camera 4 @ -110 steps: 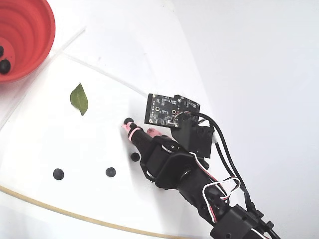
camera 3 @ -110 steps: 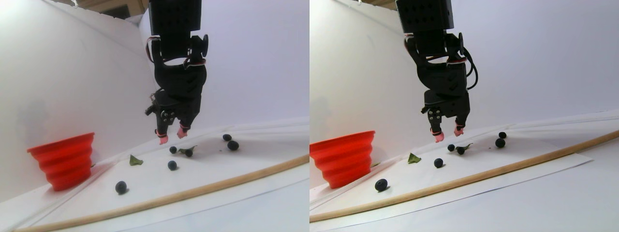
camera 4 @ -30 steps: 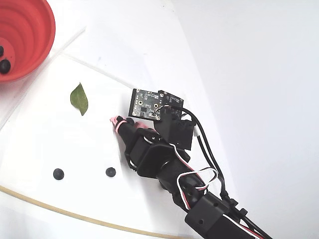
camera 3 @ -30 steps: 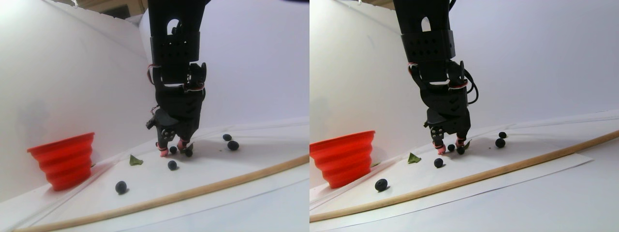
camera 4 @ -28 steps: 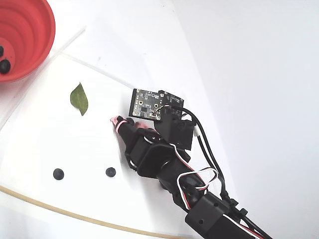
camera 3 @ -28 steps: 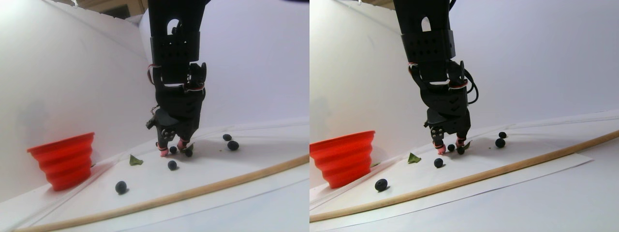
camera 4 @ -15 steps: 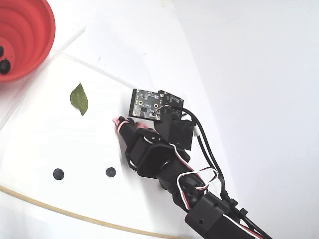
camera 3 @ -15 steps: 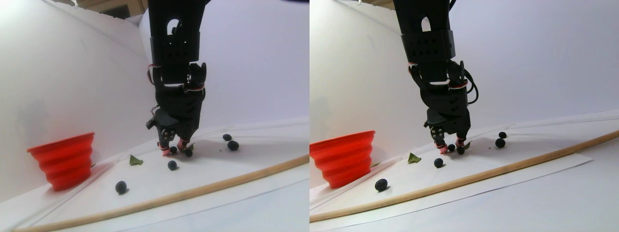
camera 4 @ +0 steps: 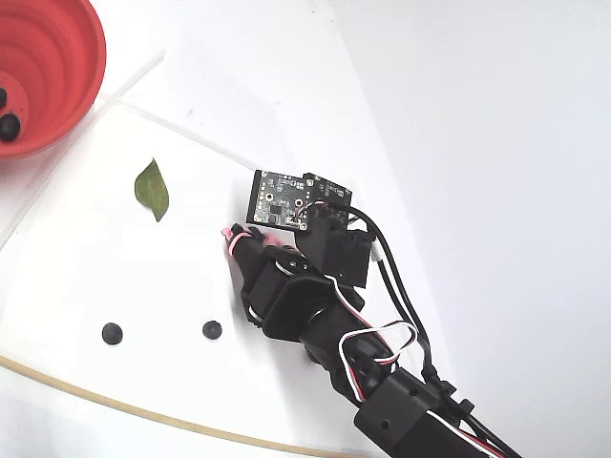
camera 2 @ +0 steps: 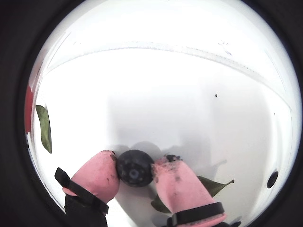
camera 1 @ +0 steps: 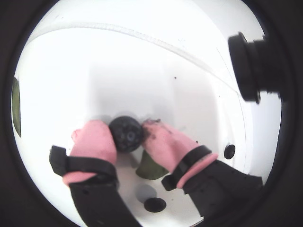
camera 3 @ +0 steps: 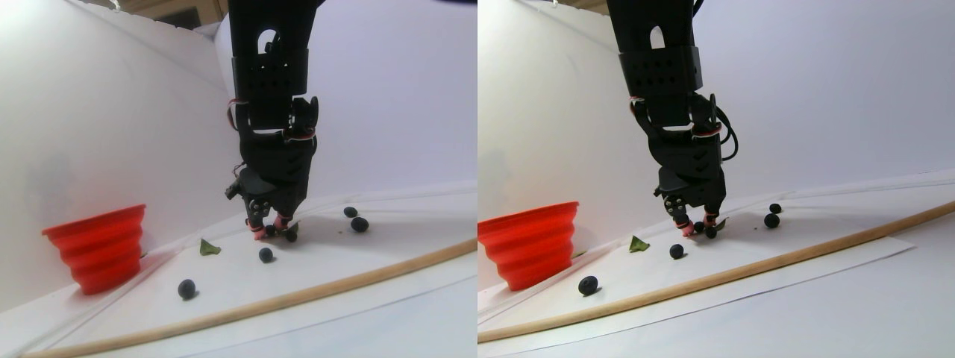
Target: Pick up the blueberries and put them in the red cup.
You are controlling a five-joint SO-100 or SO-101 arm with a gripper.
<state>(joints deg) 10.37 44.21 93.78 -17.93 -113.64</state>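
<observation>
My gripper (camera 1: 126, 134) has pink-tipped fingers (camera 1: 94, 142) and is shut on one dark blueberry (camera 1: 127, 133). The berry also shows between the fingers in the other wrist view (camera 2: 135, 168). In the stereo pair view the gripper (camera 3: 270, 231) is low over the white sheet, right of the red cup (camera 3: 101, 250). Loose blueberries (camera 3: 186, 289) (camera 3: 265, 254) (camera 3: 359, 224) lie on the sheet. In the fixed view the red cup (camera 4: 48, 67) is at the top left with blueberries (camera 4: 10, 124) inside. The gripper's body hides most of the fingers there.
A green leaf (camera 1: 150, 166) lies right under the fingers, and another leaf (camera 4: 153, 189) lies between gripper and cup. A wooden rod (camera 3: 313, 291) runs along the sheet's near edge. White walls stand behind. The second wrist camera (camera 1: 251, 66) juts in at the top right.
</observation>
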